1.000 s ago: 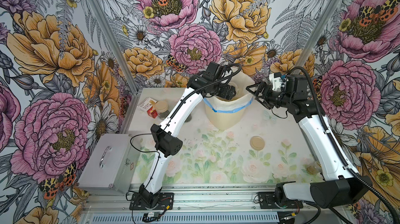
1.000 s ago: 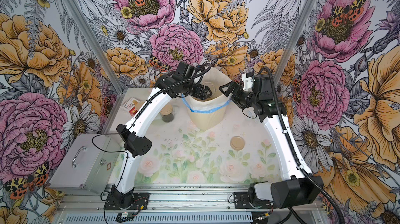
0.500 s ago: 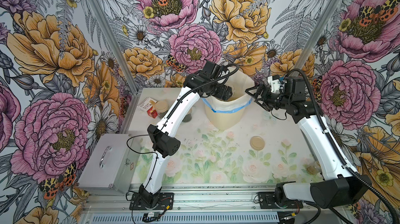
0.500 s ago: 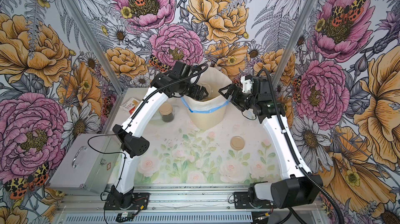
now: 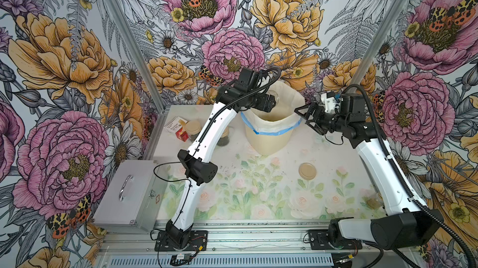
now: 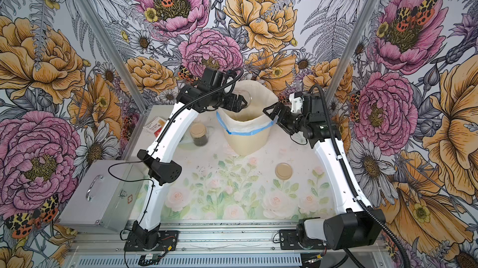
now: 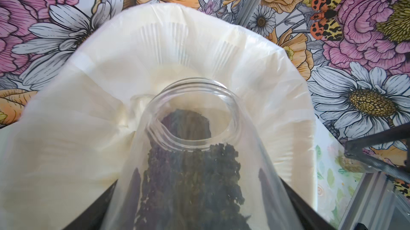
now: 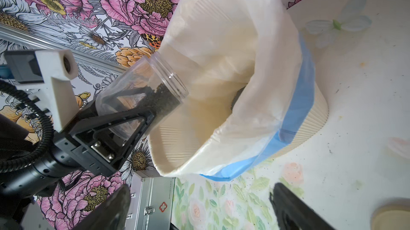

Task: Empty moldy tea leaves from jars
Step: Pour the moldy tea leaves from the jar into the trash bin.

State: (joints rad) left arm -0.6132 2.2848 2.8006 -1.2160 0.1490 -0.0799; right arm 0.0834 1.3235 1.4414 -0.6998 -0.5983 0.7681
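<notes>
The left gripper [image 8: 133,111] is clamped round the lower body of an open jar [image 8: 142,84], which is tipped mouth-first over the bagged rim of the bin [image 5: 266,140]. The moldy tea leaves [image 7: 193,173] lie along the jar's lower wall, reaching its neck. The right gripper [image 5: 306,118] hangs spread and empty just beside the bin. Smooth, rigid glass looks slippery and breakable, so a firm hold low on the body, clear of the mouth, suits it. The light, loose crumbs should slide out but could scatter.

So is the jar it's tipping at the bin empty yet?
Not empty: the jar, tipped toward the bin, has dark tea leaves behind its open mouth.
</notes>
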